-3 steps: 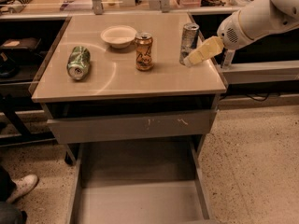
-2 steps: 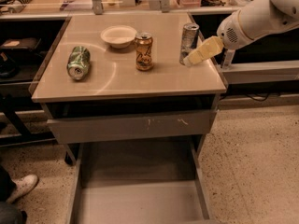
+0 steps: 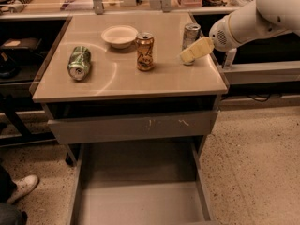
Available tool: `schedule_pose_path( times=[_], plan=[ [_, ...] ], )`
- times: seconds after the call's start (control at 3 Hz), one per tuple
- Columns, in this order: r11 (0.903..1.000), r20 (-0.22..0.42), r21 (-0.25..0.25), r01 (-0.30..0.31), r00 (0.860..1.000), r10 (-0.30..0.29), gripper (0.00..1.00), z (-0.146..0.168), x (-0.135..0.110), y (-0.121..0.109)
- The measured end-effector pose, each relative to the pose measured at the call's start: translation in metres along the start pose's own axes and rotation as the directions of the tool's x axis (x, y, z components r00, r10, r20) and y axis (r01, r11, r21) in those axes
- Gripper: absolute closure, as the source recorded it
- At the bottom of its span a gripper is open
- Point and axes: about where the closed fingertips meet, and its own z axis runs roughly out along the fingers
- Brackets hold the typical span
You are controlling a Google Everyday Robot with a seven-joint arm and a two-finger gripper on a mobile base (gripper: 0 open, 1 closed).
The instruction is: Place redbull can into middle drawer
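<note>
The redbull can (image 3: 191, 32) stands upright near the right back corner of the tabletop (image 3: 122, 81). It is slim and silver-blue with a silver top. My gripper (image 3: 188, 54) reaches in from the right on a white arm and sits right at the can, covering its lower front. The can rests on the table. The middle drawer (image 3: 140, 203) is pulled out wide below the table, and its plain grey floor holds nothing.
An orange-gold can (image 3: 145, 51) stands mid-table. A green can (image 3: 79, 63) lies on its side at the left. A white bowl (image 3: 120, 35) sits at the back. A shut drawer front with pale scratches (image 3: 131, 125) is above the open drawer. A person's shoe (image 3: 18, 187) is at the lower left.
</note>
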Motion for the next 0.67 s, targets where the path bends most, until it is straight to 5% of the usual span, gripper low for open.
schedule_pose_path(
  times=[0.67],
  plan=[
    [0.9975,0.055,-0.018,-0.069,0.996,0.070,0.00,0.040,-0.010,-0.009]
  ],
)
